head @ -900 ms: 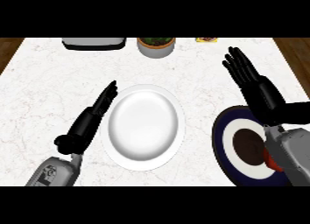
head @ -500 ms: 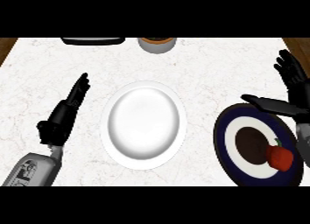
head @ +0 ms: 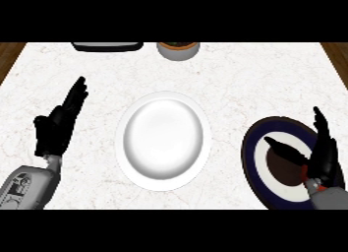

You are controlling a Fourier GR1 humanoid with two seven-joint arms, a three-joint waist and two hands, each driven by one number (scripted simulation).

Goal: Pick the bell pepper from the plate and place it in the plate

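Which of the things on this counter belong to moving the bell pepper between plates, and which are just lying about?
Part of the job:
- red bell pepper, mostly hidden by the right hand
- dark blue round plate under it
- white round plate, mid-counter

Just lying about:
- black flat tray at the far edge
- grey round pot beside it

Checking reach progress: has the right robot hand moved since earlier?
Yes. The right robot hand came nearer the view's lower edge: from beyond the far rim of the dark plate to over it.
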